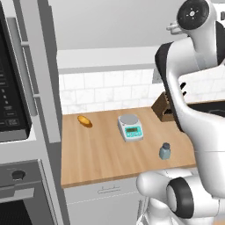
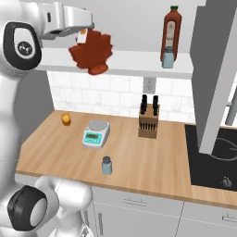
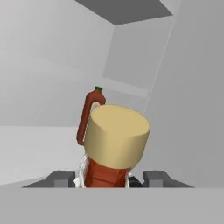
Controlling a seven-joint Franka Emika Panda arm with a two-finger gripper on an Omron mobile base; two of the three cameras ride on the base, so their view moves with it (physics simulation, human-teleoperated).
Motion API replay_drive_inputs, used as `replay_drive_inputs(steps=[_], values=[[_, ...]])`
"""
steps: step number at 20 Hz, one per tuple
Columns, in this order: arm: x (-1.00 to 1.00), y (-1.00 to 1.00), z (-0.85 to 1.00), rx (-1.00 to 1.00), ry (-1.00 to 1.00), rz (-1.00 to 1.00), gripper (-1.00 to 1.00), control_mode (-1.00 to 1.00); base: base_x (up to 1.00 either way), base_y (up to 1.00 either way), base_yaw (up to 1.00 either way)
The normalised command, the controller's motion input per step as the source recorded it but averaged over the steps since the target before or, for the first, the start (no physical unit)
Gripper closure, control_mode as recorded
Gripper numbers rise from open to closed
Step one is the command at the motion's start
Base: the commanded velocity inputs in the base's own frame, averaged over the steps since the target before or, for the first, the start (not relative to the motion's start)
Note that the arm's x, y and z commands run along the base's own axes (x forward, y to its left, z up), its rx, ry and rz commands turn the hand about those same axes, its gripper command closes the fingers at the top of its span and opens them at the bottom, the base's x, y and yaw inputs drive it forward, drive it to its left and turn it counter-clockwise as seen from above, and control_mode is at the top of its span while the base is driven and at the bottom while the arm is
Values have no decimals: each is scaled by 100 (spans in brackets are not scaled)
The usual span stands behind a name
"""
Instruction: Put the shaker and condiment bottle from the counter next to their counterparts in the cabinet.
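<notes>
The condiment bottle (image 2: 92,54), dark red and ribbed, is held between the jaws of the gripper (image 3: 108,180), which stand wide apart around its body; in the hand view its tan stopper (image 3: 116,142) is seen very near to the camera. In the right base view the bottle is carried tilted, almost on its side, just above the left part of the cabinet shelf (image 2: 129,62), well apart from the tall red-brown bottle (image 2: 171,33) and the small blue-grey shaker (image 2: 168,58) that stand together near the right end of the shelf. The first risk is judged to be the placement: if the bottle is released while tilted like this, it can be expected to fall over and roll on the flat shelf, perhaps off the front edge and down onto the table (image 2: 139,157). It should therefore be turned upright before it is let go. The second risk comes from the approach to the counterparts: a sideways move that is too low or too long could make the carried bottle knock the tall bottle, which is narrow and may topple easily. The cabinet wall on the right could also be touched by the hand. The other shaker (image 1: 165,151) is not yet moved and stands on the table near its front edge, beside the kitchen scale (image 1: 130,128), so the task is judged less than half done.
</notes>
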Motion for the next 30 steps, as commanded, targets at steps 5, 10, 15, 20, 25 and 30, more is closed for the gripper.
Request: replay_drive_inputs(steps=[5,10,15,20,25,30], values=[[10,0,-4,0,0,0,100,-100,0,0,0],[23,-3,-38,-5,9,0,100,-100,0,0,0],[22,-5,-10,-1,2,1,100,-100,0,0,0],[41,-38,1,19,-1,10,100,-100,0,0,0],[43,-20,0,15,0,4,100,-100,0,0,0],[26,0,11,-3,-1,4,100,-100,0,0,0]])
